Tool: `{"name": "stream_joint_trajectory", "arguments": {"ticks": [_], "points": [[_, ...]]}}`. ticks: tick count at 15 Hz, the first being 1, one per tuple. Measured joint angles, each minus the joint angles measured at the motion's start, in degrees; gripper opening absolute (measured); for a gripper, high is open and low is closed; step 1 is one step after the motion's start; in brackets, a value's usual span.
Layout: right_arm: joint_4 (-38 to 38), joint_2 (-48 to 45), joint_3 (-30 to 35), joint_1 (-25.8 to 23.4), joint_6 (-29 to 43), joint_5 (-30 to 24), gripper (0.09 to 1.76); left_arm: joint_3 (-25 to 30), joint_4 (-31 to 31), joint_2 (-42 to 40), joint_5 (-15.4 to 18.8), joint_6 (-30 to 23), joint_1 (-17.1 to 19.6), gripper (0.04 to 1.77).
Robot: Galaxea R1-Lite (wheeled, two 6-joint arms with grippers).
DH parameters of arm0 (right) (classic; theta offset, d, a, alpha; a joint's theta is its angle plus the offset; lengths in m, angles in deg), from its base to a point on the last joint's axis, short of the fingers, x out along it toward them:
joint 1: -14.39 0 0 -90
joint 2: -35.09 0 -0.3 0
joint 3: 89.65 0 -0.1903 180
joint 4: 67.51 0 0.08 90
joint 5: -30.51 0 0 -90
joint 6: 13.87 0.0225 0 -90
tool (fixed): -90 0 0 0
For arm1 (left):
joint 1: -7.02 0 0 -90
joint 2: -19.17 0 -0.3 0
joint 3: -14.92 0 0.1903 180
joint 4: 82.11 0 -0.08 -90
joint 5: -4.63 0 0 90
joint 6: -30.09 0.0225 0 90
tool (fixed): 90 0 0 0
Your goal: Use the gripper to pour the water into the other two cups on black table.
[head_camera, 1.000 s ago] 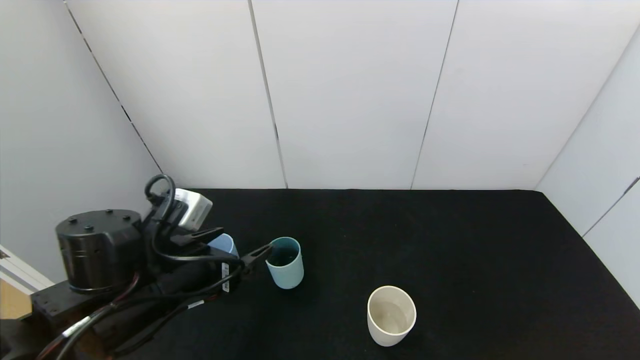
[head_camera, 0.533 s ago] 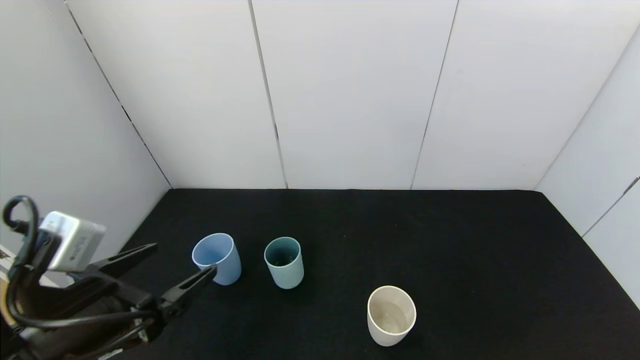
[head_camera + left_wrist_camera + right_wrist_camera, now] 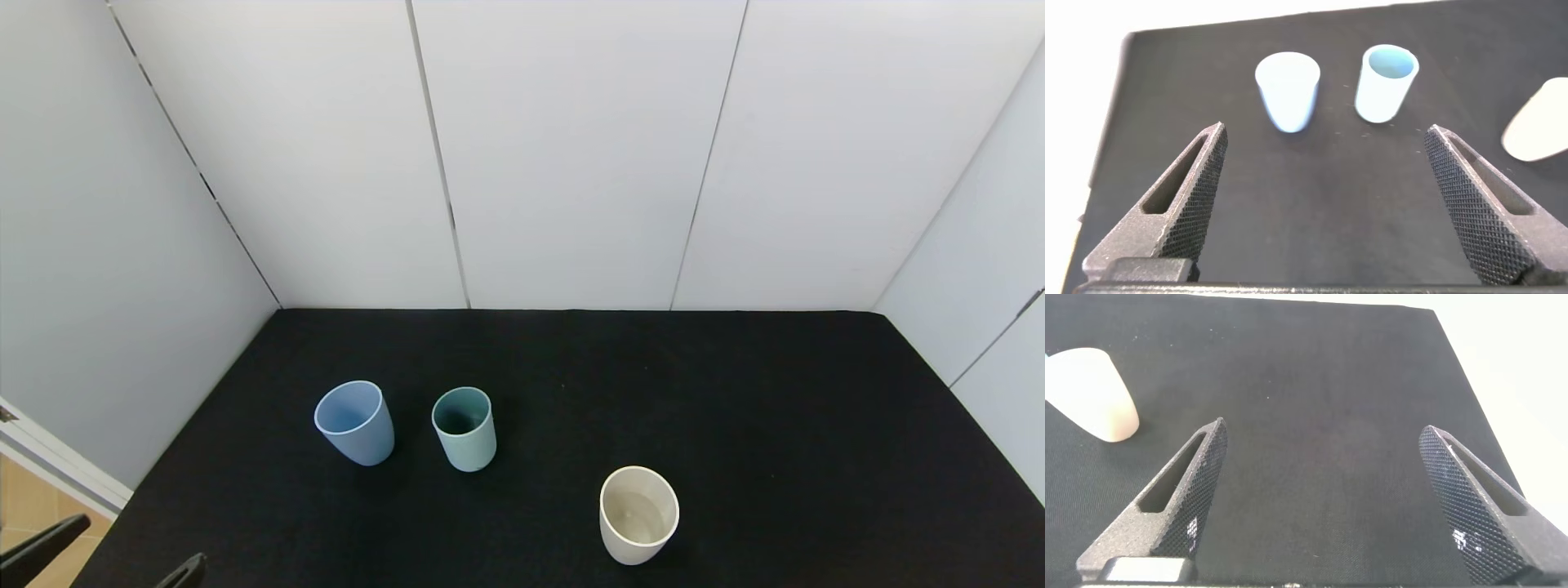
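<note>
Three cups stand upright on the black table (image 3: 735, 408): a light blue cup (image 3: 355, 422) at the left, a smaller teal-green cup (image 3: 464, 429) beside it, and a cream-white cup (image 3: 638, 514) nearer on the right. The water shows only as a dark glint inside the teal cup. My left gripper (image 3: 114, 557) is open and empty at the table's near left corner, well short of the cups. The left wrist view shows its open gripper (image 3: 1324, 128) with the blue cup (image 3: 1288, 90) and teal cup (image 3: 1386, 82) beyond. My right gripper (image 3: 1323, 427) is open and empty over bare table, with the cream cup (image 3: 1090, 392) off to one side.
White panel walls (image 3: 571, 163) enclose the table at the back and on both sides. A strip of wooden floor (image 3: 24, 498) shows past the table's near left edge.
My left arm has pulled back from beside the teal cup to the near left corner, fingers open. All three cups stand where they were.
</note>
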Motion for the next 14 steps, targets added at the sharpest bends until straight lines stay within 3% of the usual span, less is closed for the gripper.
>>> {"name": "stream_joint_trajectory", "arguments": {"ticks": [4,8,12,14], "points": [[0.0,0.0,0.0,0.0,0.0,0.0,1.71,1.5,-4.5,-11.5,-0.5,0.0,3.5,1.71],[0.0,0.0,0.0,0.0,0.0,0.0,1.71,3.6,-5.4,-19.5,-0.6,0.1,5.2,1.72],[0.0,0.0,0.0,0.0,0.0,0.0,1.71,3.6,-10.8,-28.2,-0.5,0.7,6.1,1.72],[0.0,0.0,0.0,0.0,0.0,0.0,1.71,4.4,-12.3,-32.0,-3.3,3.3,6.1,1.72]]}}
